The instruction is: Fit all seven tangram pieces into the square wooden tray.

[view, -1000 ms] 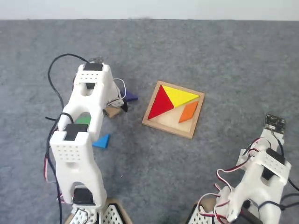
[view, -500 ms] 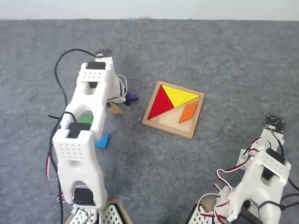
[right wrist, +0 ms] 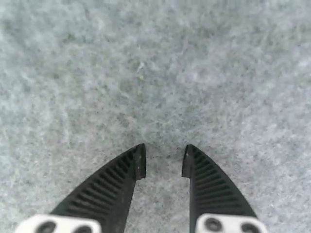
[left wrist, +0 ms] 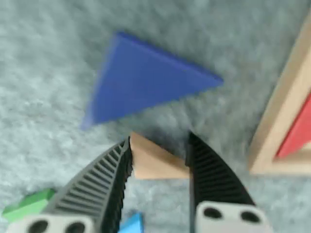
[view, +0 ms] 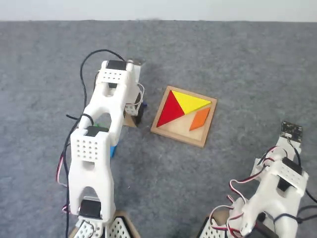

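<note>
Left wrist view is showing the left gripper (left wrist: pixel 158 145) pinching the tan piece (left wrist: pixel 155 162) just beside the square wooden tray (left wrist: pixel 279 116), near the middle of the table (view: pixel 247 59). The step is calling for clearing the rim, aligning with bare tray floor, and lowering flat. The right gripper (right wrist: pixel 163 158) is resting slightly open.

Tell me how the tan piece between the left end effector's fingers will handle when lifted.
The tan piece looks like flat solid wood: probably stiff and light. With flat faces it should not roll. Its slanted edges might slip or twist in the left end effector.
</note>
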